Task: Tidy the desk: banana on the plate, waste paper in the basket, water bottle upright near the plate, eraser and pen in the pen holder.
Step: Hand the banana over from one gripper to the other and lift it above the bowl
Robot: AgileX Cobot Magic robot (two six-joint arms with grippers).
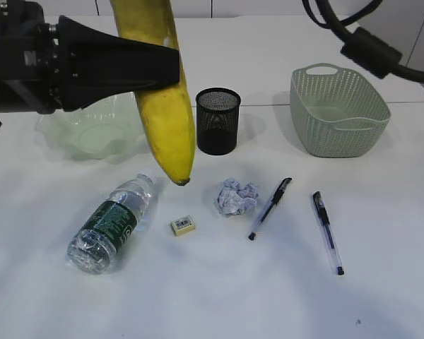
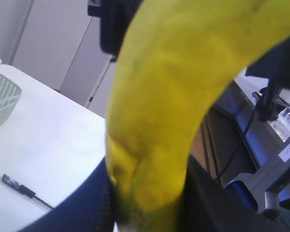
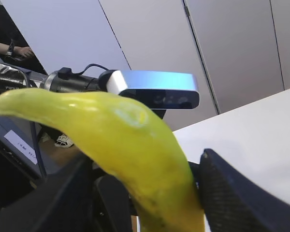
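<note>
The left claw [image 1: 167,68] is clamped on the banana [image 1: 165,121], which hangs upright above the table [image 1: 219,296], its tip near the bottle [image 1: 112,223] and just right of the plate [image 1: 60,134]. The right claw's [image 3: 150,193] 2 fingers straddle the banana; whether they grip it is unclear.

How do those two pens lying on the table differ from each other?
The left pen leans with its cap end up and to the right, next to the crumpled paper; the right pen tilts the opposite way, cap end up-left, and lies alone below the green basket. The right pen looks a little longer and its barrel clearer. Both are dark-capped pens lying flat on the white table, untouched.
</note>
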